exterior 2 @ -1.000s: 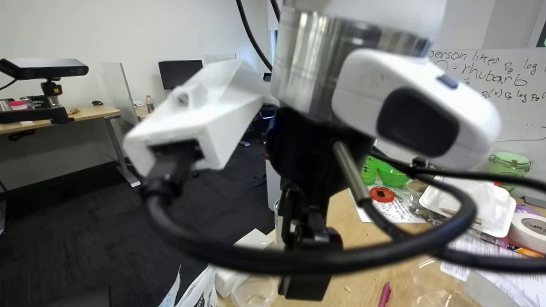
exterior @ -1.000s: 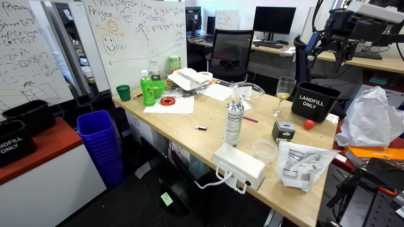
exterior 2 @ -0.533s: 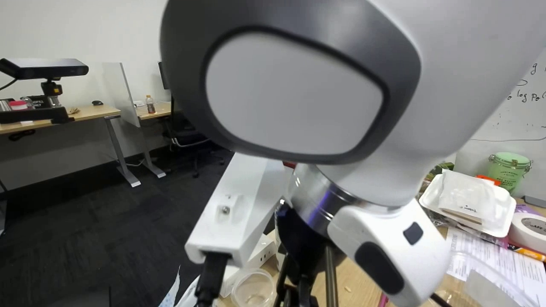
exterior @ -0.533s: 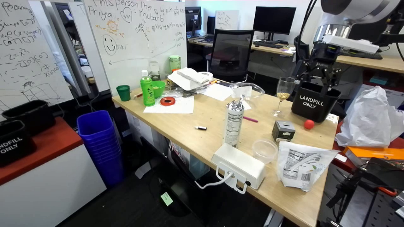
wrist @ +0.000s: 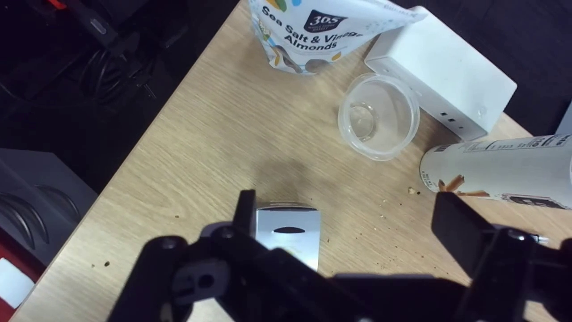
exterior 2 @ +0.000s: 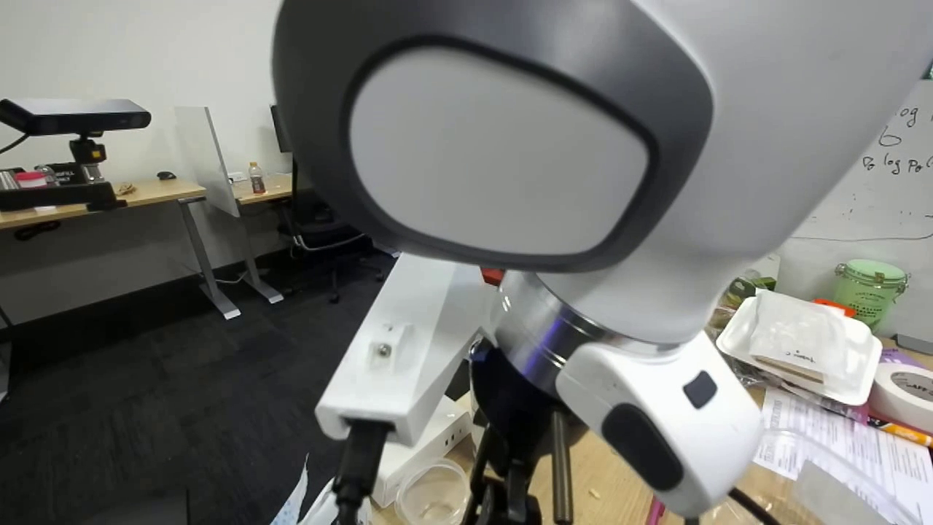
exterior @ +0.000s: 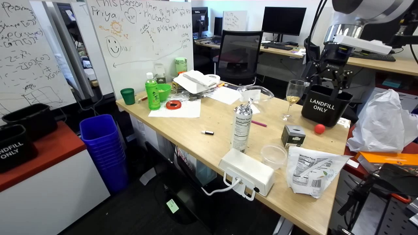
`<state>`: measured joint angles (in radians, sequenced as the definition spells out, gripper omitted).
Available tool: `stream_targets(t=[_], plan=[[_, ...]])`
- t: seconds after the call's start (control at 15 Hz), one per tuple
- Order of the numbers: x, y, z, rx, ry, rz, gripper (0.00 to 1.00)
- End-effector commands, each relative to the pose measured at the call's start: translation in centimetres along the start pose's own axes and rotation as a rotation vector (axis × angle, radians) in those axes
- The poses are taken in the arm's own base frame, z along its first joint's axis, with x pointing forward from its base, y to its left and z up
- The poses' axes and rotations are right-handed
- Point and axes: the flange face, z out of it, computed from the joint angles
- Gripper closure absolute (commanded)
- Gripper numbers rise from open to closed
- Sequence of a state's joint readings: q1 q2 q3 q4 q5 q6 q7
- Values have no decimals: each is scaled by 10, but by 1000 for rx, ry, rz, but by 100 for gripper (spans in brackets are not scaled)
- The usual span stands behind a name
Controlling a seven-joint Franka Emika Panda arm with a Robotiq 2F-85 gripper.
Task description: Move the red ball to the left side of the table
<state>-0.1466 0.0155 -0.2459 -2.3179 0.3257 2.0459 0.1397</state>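
Note:
The red ball (exterior: 319, 129) rests on the beige table (exterior: 225, 125) in front of the black bin, near the right edge in an exterior view. It is out of sight in the wrist view and hidden in the other view. My gripper (exterior: 321, 89) points down and overlaps the bin's rim in that exterior view. In the wrist view my gripper (wrist: 346, 201) is wide open with nothing between the fingers, high above the table (wrist: 187, 147). A small box (wrist: 290, 232) shows below, beside the left-hand finger.
The black bin (exterior: 321, 106), wine glass (exterior: 294, 94) and dark box (exterior: 293, 136) surround the ball. A plastic tub (exterior: 273, 156), almond bag (exterior: 313, 171), tall can (exterior: 241, 129) and white device (exterior: 247, 171) stand near the front. Bottle (exterior: 152, 93), bowl (exterior: 164, 92) and papers crowd the far-left end.
Over the first half second the arm came down and the gripper swung from a slant to pointing down, lower and nearer the bin. Since then it has barely shifted. The ball has not moved.

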Motion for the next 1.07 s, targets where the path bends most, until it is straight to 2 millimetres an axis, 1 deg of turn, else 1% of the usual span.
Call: stream_targets(t=[0.0,0.13,0.27,0.47,0.6,0.67,0.73,1.0], plan=[[14,-9,27,48,-72,37,0],[27,-13,50,75,-71,118,0],[43,-11,67,84,-38,219,0],[70,2,81,93,27,392,0],[83,10,84,74,47,495,0],[73,8,85,68,38,416,0],[76,11,87,63,38,431,0],[75,7,87,65,37,422,0]])
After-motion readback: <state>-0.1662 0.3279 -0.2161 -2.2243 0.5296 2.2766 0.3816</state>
